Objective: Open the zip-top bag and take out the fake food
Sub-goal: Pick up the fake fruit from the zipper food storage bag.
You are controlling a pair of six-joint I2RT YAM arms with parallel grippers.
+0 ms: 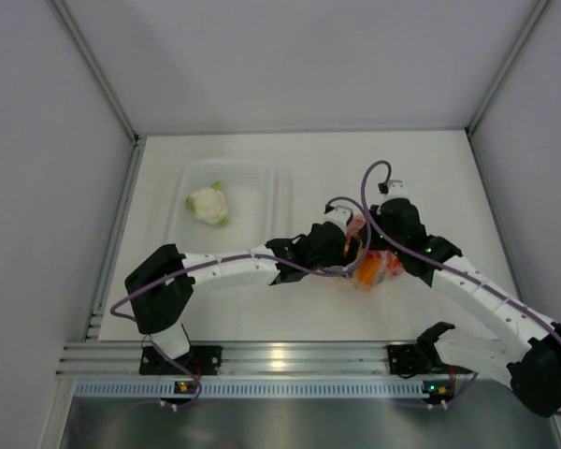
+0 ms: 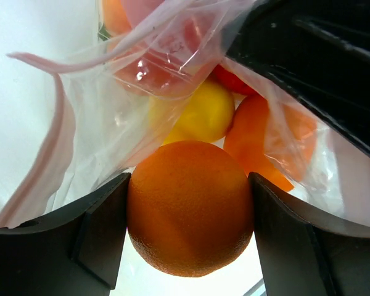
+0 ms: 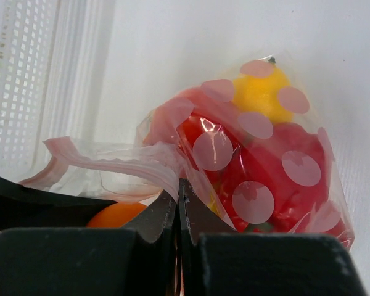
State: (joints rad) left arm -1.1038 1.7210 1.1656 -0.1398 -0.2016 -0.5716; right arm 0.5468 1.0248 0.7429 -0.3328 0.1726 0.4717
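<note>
The clear, crinkly zip-top bag is lying on the white table just right of the middle of the overhead view, and both arms are meeting over it. The left gripper is reaching in from the left. In its wrist view its black fingers are standing apart with a round, glossy orange clamped between them, filling the lower middle of the frame at the bag's open mouth. Behind the orange, through the plastic, a yellow lemon and another orange piece are showing.

The right gripper is coming from the right. At the bottom of its wrist view its two fingers are pressing tightly together, pinching the bag's film close to the pink zip strip, which is curling off toward the left. The pouch, printed with pink dots, is bulging in the right half of that frame with red pieces and something yellow at the top.

Well apart, at the upper left of the overhead view, a white cauliflower is sitting in a rigid clear rectangular tray.
</note>
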